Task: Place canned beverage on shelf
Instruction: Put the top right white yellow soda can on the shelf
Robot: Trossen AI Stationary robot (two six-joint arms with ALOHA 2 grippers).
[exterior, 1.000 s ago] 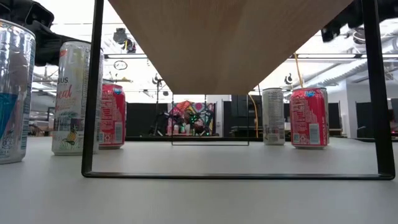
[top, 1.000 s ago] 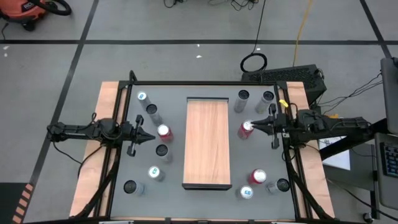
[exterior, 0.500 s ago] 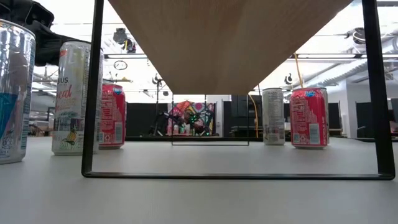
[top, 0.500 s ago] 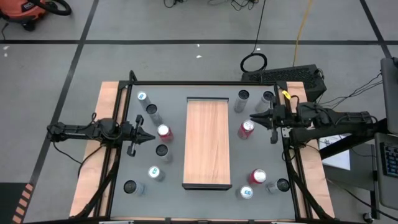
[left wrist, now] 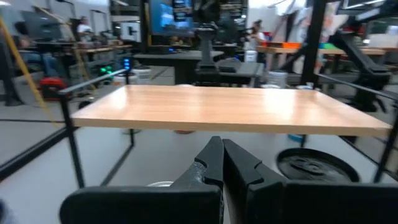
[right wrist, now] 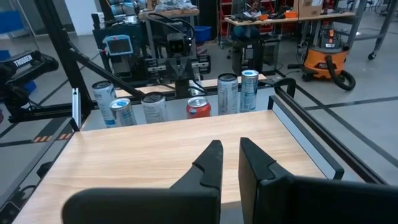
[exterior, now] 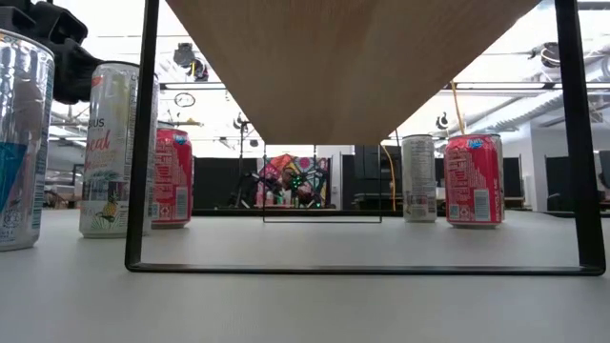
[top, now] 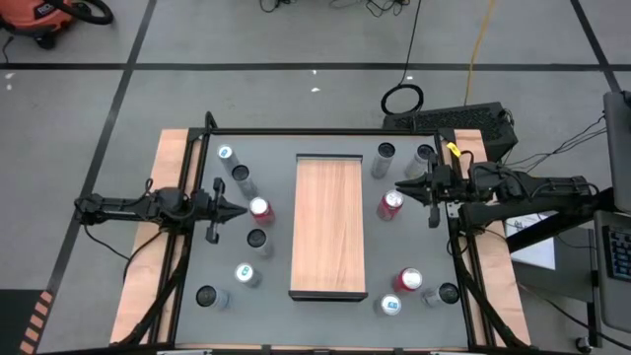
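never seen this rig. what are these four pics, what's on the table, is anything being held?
It is a robot with two dark arms at a grey table. One picture looks straight down, one looks level across the tabletop, and two come from cameras on the arms' wrists.

In the middle stands the shelf, a long wood-grain board on thin dark legs; the level picture looks under it. Nothing stands on it. About a dozen drink cans stand on the table on both sides, among them a red can on the left and a red can on the right.

The left gripper points at the left red can, the right gripper is near the right one. The left one's fingers are shut, the right one's stand slightly apart, and neither holds anything.
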